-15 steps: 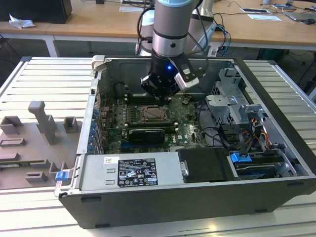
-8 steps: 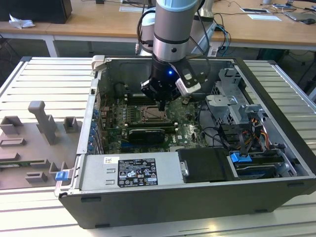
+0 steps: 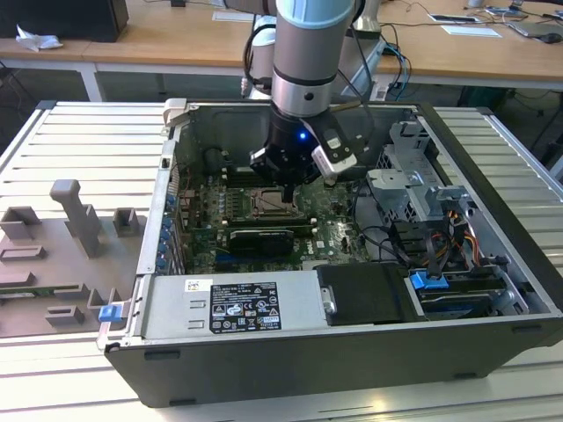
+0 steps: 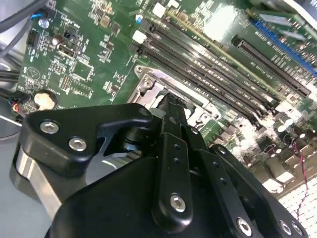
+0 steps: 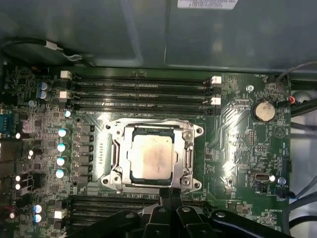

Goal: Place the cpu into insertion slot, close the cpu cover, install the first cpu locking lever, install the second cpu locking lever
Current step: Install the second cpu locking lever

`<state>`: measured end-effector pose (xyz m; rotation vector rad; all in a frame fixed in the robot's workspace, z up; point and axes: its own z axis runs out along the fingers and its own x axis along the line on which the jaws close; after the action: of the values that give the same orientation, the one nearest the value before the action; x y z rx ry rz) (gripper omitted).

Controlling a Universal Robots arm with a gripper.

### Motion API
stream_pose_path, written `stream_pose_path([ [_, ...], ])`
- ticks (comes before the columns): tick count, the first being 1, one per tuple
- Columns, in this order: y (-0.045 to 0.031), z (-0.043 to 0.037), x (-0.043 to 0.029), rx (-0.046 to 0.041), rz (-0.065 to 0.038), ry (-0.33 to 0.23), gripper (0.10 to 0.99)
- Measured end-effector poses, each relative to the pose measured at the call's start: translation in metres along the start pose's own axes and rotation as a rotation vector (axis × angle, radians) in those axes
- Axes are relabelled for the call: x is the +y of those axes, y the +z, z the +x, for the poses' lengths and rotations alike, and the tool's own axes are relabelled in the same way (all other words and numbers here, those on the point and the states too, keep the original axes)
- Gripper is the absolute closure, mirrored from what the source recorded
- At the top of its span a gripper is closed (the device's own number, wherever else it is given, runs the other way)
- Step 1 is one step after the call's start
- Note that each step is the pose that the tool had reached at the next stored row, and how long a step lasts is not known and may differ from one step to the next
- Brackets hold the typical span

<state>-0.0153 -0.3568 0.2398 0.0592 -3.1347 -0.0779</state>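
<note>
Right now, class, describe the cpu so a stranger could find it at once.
Start at the green motherboard inside the open computer case. Near its middle a silver cpu cover frames the cpu: a flat, pale, plain metal square, unlike the long dark memory slots alongside.

Arm (image 3: 303,53): silver-grey cylindrical link with a pale blue-grey cap band at top, black wrist section below with a small blue LED lit. White angular camera housing (image 3: 332,158) bolted to the side. Black cables loop behind the upper link. Gripper (image 4: 168,106): matte black linkage plates, rounded outlines, silver socket-head screws at the pivots, bare metal body collar underneath.
</note>
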Motion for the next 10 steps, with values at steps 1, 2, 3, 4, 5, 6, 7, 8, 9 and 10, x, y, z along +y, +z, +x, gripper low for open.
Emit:
stream_pose_path([
  [1, 0.0001, 0.0006, -0.0009, -0.0001, -0.001, 0.000, 0.980],
  [2, 0.0002, 0.0020, -0.0016, -0.0001, -0.003, 0.000, 0.980],
  [3, 0.0003, 0.0041, -0.0023, -0.0002, -0.007, 0.000, 0.980],
  [4, 0.0004, 0.0101, -0.0040, -0.0005, -0.016, 0.000, 0.980],
  [5, 0.0003, 0.0134, -0.0065, -0.0007, -0.020, 0.000, 0.980],
  [6, 0.0003, 0.0167, -0.0102, -0.0009, -0.024, 0.000, 0.980],
  [7, 0.0003, 0.0222, -0.0137, -0.0010, -0.027, 0.000, 0.980],
  [8, 0.0006, 0.0281, -0.0148, -0.0010, -0.029, 0.000, 0.980],
  [9, 0.0029, 0.0352, -0.0149, -0.0012, -0.031, 0.000, 0.980],
  [10, 0.0045, 0.0369, -0.0150, -0.0012, -0.031, 0.000, 0.980],
])
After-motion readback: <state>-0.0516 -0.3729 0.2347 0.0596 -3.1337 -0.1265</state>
